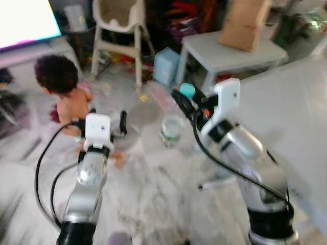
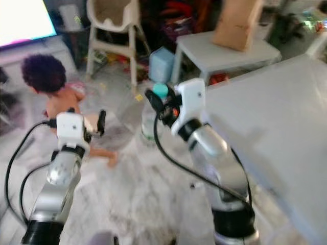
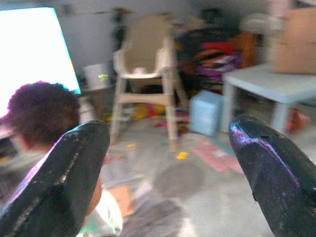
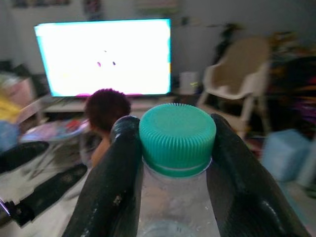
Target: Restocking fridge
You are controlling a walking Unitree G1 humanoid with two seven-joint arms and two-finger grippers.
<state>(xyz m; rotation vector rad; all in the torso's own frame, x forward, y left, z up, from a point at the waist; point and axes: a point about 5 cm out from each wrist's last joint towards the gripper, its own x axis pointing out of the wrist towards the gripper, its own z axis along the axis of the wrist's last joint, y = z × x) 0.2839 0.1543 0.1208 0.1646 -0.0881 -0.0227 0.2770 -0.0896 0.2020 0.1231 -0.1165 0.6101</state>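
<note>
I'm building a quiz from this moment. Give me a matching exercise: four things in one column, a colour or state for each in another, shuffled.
Things:
1. bottle cap
2. left tool
3. high chair
4. TV screen

States or colours:
a. open, holding nothing
b. bright, switched on
c. teal, between the right tool's fingers
d. cream, standing on the floor

Pairs: 1-c, 2-a, 3-d, 4-b

1. You've got a child point(image 1: 64, 92) sitting on the floor before the bright television point(image 4: 103, 57).
2. Your high chair point(image 1: 120, 30) stands beyond.
3. A cardboard box point(image 1: 244, 23) tops the grey table point(image 1: 230, 51).
</note>
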